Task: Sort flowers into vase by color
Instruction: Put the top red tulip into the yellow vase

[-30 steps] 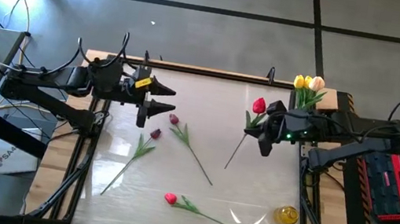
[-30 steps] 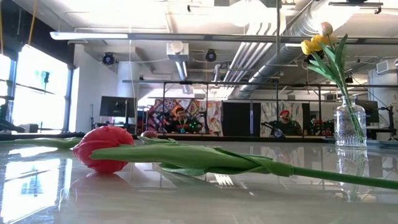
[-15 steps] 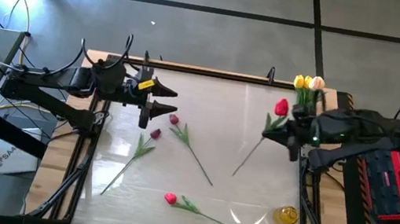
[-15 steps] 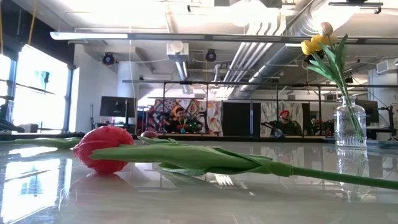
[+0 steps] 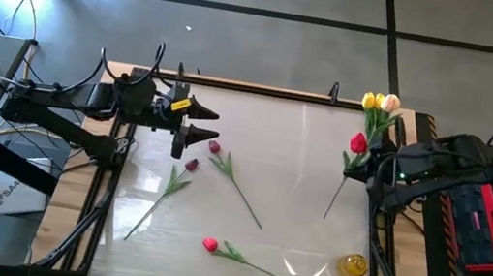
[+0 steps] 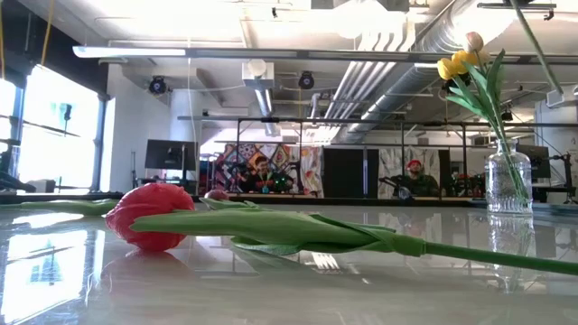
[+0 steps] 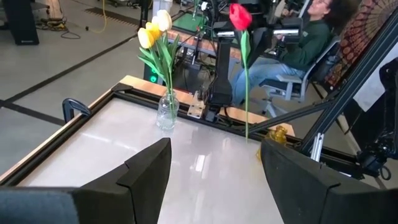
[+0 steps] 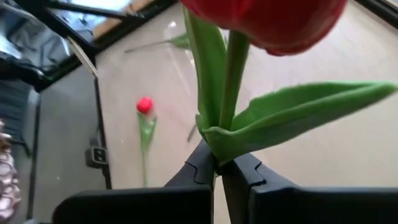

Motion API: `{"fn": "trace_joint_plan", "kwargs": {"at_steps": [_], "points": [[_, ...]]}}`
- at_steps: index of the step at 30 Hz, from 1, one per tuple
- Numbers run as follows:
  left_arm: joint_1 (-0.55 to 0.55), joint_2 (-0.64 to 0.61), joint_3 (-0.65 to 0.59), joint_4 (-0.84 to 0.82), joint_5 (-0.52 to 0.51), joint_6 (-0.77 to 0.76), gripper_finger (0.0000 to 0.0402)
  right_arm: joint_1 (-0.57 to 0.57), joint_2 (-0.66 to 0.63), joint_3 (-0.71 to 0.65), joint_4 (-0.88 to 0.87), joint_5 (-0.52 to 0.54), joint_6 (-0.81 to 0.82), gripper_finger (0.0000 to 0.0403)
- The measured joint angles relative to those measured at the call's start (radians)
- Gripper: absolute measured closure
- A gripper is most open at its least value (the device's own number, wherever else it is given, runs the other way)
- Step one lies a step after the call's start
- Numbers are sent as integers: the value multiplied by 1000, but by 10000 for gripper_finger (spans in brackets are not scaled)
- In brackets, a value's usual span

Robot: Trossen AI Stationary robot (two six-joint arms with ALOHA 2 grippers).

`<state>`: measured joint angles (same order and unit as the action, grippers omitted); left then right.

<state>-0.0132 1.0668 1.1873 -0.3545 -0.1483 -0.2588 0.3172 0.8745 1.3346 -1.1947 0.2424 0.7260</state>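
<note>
My right gripper (image 5: 363, 167) is shut on a red tulip (image 5: 357, 142) above the table's right side, beside the clear glass vase (image 7: 165, 112) that holds yellow and peach tulips (image 5: 381, 103) at the far right corner. My left gripper (image 5: 214, 124) hovers open over the far left part of the table, just beyond a maroon tulip (image 5: 214, 147). A second maroon tulip (image 5: 191, 164) and a red tulip (image 5: 209, 244) lie flat on the table. A small yellow vase (image 5: 354, 265) stands near the right near corner. My right gripper pinches the red tulip's stem (image 8: 219, 149) between its two fingers, right where the leaves branch off below the head. The fingers slant down from the table's right side, across the stem. The tulip is lifted clear, about upright, head up, with the long stem (image 7: 245, 93) hanging below.
The wooden frame (image 5: 235, 84) edges the glossy table. A red toolbox (image 5: 492, 229) sits off the right side. People sit in the room beyond the table. Open tabletop lies between the lying flowers and the glass vase.
My right gripper has carried the red tulip toward the table's right edge, nearer the glass vase, staying shut on it. The tulip's head and hanging stem moved along with it. The flowers on the table have kept still.
</note>
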Motion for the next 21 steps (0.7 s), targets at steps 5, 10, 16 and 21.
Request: {"fn": "trace_joint_plan", "kwargs": {"at_steps": [5,10,16,21], "points": [[0,0,0,0,0,0,165,13,-5,46,-97,-7,3,403],[0,0,0,0,0,0,165,56,-5,205,-208,17,41,403],[0,0,0,0,0,0,165,170,60,276,-268,58,117,403],[0,0,0,0,0,0,165,350,114,274,-309,181,284,403]]}}
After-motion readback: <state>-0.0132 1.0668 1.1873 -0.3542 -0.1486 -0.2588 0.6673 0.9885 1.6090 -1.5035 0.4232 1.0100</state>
